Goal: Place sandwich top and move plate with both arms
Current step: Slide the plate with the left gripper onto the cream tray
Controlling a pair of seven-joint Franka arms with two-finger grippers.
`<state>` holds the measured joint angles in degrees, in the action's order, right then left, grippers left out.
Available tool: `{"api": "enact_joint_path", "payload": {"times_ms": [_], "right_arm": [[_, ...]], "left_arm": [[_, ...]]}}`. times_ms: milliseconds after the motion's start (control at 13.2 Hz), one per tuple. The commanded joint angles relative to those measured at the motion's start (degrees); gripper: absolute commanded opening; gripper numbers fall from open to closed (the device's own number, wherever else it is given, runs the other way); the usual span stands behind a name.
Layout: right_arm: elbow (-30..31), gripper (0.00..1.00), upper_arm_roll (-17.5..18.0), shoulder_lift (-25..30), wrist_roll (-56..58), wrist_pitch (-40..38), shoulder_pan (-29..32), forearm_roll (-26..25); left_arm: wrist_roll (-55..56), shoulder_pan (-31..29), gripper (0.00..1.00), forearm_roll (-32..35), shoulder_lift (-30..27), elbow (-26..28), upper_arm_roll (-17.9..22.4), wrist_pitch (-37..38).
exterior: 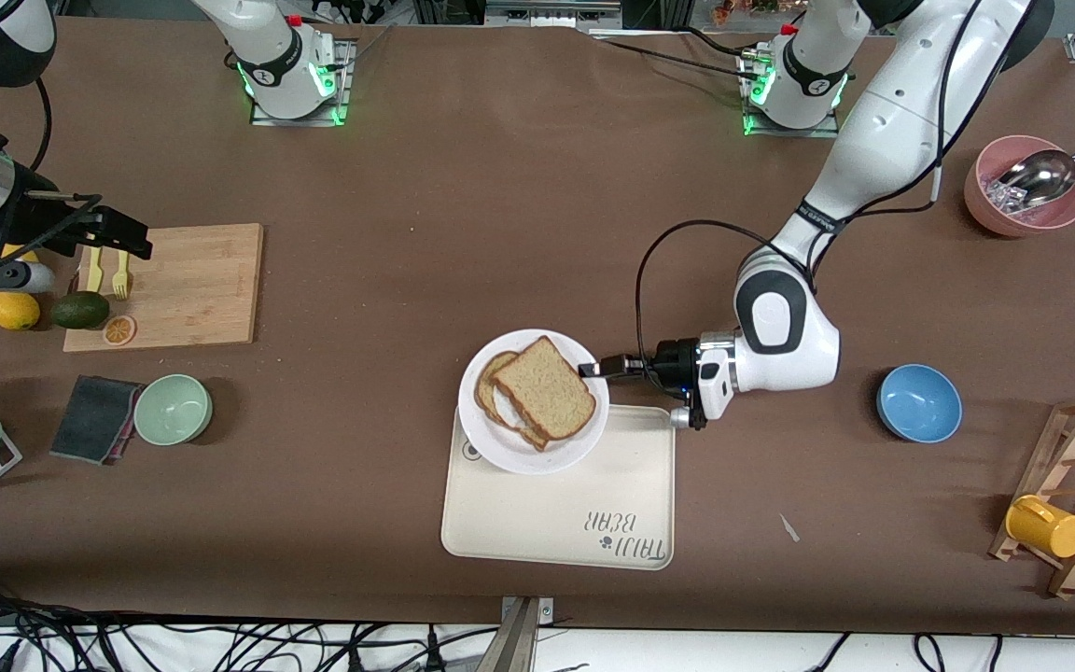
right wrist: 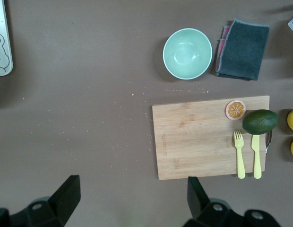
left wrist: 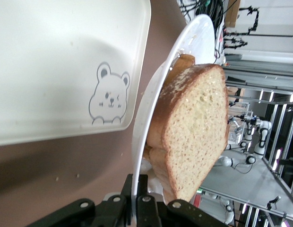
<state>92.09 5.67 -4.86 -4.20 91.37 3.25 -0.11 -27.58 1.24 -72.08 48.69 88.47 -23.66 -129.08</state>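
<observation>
The white plate (exterior: pixel 500 450) sits over the corner of the cream bear tray (exterior: pixel 575 509) that lies farther from the front camera. The sandwich top (exterior: pixel 545 387), a brown bread slice, lies on a lower slice on the plate, slightly offset. My left gripper (exterior: pixel 593 369) is shut on the plate's rim at the side toward the left arm's end. In the left wrist view the gripper (left wrist: pixel 142 182) pinches the thin plate edge (left wrist: pixel 151 109), with the bread (left wrist: pixel 193 132) just past it. My right gripper (exterior: pixel 122 235) is open and empty, high over the cutting board's end (right wrist: pixel 132 189).
A wooden cutting board (exterior: pixel 192 285) holds a yellow fork and knife, an orange slice and an avocado. A green bowl (exterior: pixel 173 408) and dark cloth (exterior: pixel 94 417) lie nearby. A blue bowl (exterior: pixel 918 402), pink bowl with spoon (exterior: pixel 1023 191) and mug rack (exterior: pixel 1074 509) stand toward the left arm's end.
</observation>
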Motion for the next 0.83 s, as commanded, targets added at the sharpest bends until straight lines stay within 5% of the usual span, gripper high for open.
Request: {"api": "enact_joint_path", "payload": {"times_ms": [0, 302, 755], "right_arm": [[-0.25, 1.0, 0.22, 0.46, 0.42, -0.49, 0.09, -0.68], [-0.25, 1.0, 0.13, 0.38, 0.59, -0.49, 0.18, -0.59], [-0.25, 1.0, 0.13, 0.38, 0.59, -0.49, 0.18, -0.5]], "left_arm": [[2.78, 1.57, 0.0, -1.48, 7.98, -11.1, 0.01, 0.85], [5.94, 9.99, 0.0, -1.92, 12.38, -19.64, 11.85, 0.68], [5.7, 10.89, 0.0, -2.01, 15.55, -21.76, 12.49, 0.68]]}}
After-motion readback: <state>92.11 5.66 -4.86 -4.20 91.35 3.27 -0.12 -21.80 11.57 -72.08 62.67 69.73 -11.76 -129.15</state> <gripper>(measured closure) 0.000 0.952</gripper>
